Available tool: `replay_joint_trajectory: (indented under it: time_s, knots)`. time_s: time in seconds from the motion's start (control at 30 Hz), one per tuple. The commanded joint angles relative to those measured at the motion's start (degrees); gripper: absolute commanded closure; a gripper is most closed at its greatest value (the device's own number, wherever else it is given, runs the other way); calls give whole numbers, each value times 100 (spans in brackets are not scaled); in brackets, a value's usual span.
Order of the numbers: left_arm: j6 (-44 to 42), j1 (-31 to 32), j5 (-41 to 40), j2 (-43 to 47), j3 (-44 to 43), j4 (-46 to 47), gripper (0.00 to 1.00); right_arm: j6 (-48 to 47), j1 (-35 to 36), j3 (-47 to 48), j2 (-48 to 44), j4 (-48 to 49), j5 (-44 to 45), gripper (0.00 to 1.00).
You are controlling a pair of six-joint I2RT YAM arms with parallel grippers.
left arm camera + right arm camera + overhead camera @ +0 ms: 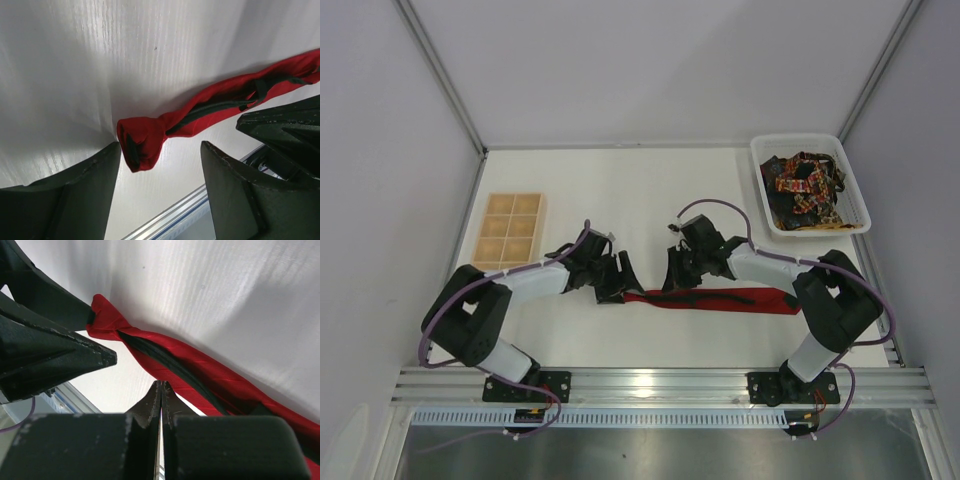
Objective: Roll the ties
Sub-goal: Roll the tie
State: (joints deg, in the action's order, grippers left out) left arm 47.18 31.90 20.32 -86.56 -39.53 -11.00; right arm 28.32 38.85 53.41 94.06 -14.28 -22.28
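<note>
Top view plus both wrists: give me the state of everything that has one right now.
Red tie: stretched flat on the table, left end curled over, not held.
Left gripper: jaws open, straddling that curled end.
Right gripper: jaws shut, empty, beside the tie.
Patterned ties: heaped unrolled in the bin.
Tray: cells empty.

A wooden tray divided into square compartments is laid at the left of the white bench; a white plastic bin is set at the far right.
</note>
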Motion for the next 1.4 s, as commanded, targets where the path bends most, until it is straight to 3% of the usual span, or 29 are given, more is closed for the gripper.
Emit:
replay_joint_trajectory:
  time_s: [0.0,0.2,0.6,0.83,1.37]
  knots:
    - [195,-79,130,-212,77,265,30,-151,-88,21,-221,-75,110,100]
    - [169,-210,60,-238,103,231,43,-177,-106,-58,-178,-31,93,100]
    - [-147,-228,-168,-142,-90,-190,91,-274,-71,-76,42,-39,172,100]
    - [-490,-202,-713,298,-345,-745,92,-107,61,-120,218,241,-65,100]
    - [-640,88,-1065,693,-714,-1325,92,253,211,38,745,778,-180,100]
